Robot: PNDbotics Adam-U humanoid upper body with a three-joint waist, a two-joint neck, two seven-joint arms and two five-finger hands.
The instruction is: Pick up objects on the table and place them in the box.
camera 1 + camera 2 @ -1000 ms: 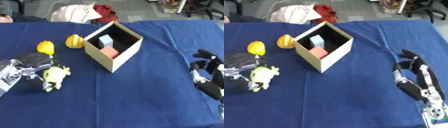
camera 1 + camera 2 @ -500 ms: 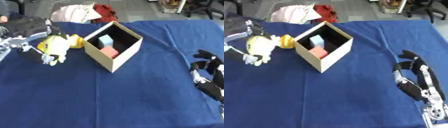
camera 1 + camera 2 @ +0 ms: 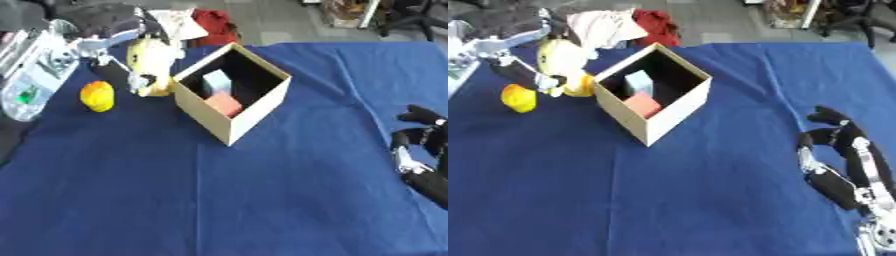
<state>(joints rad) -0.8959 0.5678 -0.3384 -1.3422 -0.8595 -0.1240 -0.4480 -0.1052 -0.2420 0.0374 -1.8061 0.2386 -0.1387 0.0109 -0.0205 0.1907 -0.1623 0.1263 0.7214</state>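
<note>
The left hand (image 3: 514,47), fingers curled round the pale toy (image 3: 560,59), had carried it from 8 o'clock to just beside the box (image 3: 658,131), awaiting release; the right hand (image 3: 842,155) rested relaxed.

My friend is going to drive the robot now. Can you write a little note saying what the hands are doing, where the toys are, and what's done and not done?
Left hand: shut on a pale yellow toy, held up just left of the box, not over the opening.
Right hand: idle at the right edge above the blue table, fingers relaxed, holding nothing.
In the box: a light blue block and a red block.
On the table: a yellow-orange fruit left of the box, another yellowish thing partly hidden behind the held toy.
Left to do: drop the toy in, then get those two.
</note>
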